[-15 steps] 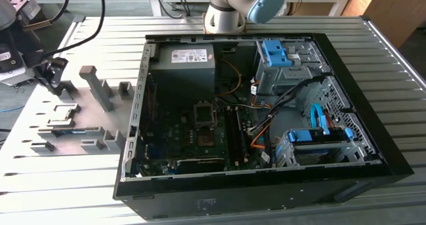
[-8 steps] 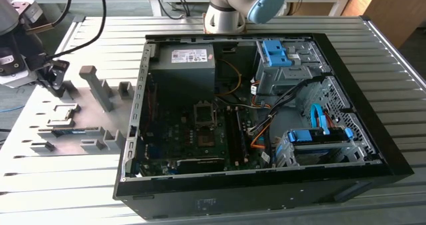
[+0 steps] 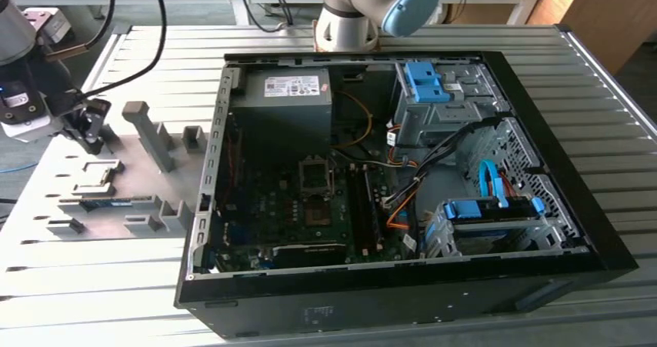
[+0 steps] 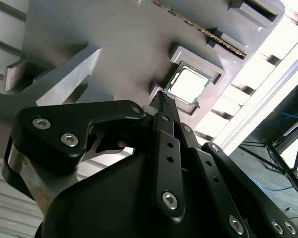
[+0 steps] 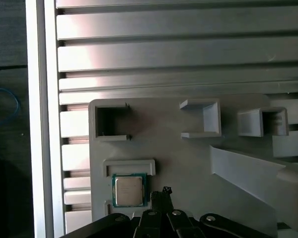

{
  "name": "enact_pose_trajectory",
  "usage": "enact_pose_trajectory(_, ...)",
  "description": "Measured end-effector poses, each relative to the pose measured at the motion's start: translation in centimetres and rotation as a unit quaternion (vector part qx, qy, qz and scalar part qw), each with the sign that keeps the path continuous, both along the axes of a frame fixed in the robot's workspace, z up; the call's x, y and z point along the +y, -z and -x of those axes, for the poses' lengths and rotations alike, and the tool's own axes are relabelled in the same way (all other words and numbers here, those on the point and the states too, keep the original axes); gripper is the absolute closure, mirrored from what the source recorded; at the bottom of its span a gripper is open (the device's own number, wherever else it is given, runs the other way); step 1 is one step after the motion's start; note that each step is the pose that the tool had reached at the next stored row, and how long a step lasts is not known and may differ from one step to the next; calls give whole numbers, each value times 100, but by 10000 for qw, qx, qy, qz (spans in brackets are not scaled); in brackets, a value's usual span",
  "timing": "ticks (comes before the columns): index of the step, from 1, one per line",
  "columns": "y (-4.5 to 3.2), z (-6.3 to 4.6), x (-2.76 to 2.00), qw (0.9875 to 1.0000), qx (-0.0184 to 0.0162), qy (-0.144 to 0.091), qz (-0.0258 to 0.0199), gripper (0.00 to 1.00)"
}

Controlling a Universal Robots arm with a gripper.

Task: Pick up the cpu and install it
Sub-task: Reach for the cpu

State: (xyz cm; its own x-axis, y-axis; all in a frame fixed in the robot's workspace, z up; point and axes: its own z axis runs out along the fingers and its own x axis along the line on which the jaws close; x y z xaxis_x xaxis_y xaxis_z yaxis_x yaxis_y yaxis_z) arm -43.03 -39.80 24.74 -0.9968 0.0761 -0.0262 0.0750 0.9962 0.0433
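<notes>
Nearest the lens in both wrist views was the gripper (image 5: 166, 191), its black fingers (image 4: 164, 124) drawn together to a narrow tip and holding nothing. It hung over the grey tray (image 5: 188, 163) at the exterior view's left. Its tip was just beside the cpu (image 5: 128, 191), which lay flat in its square pocket (image 5: 129, 166) with its silvery top up, not yet lifted.

The step in hand looked like the pick itself. To do it well, I judged, the fingers would have to spread wider than the chip and centre over it rather than off its edge. They should come straight down and close on two opposite sides (the pocket walls left little room for a slanted approach). Keeping the chip level mattered too, since a tilted lift could catch a wall.

Moving toward the exterior view's right, past the tray, the open black case (image 3: 359, 308) lay on the slatted table (image 3: 103, 285). Inside it, in order, came the grey power-supply box (image 3: 282, 93), the socket (image 3: 316, 179) and the blue drive brackets (image 3: 426, 81).

By count there were one gripper, one cpu, one tray, one memory stick (image 3: 103, 203) on that tray, one case, one power-supply box, one socket and two blue drive brackets.
</notes>
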Motion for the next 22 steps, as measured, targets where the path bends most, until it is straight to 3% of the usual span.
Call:
enact_pose_trajectory(6, 46, 12, 0, 10000, 1, 0, 2, 90)
enact_pose_trajectory(10, 61, 103, 1, 10000, 0, 1, 9, 90)
enact_pose_trajectory(11, 67, 120, 1, 10000, 0, 0, 26, 90)
enact_pose_trajectory(12, 70, 129, 1, 10000, -1, 0, 72, 90)
enact_pose_trajectory(14, 69, 139, 1, 9997, 1, -2, 237, 90)
enact_pose_trajectory(15, 75, 139, 1, 9996, -1, -4, 292, 90)
enact_pose_trajectory(22, 131, 205, 3, 9995, -1, -56, 301, 90)
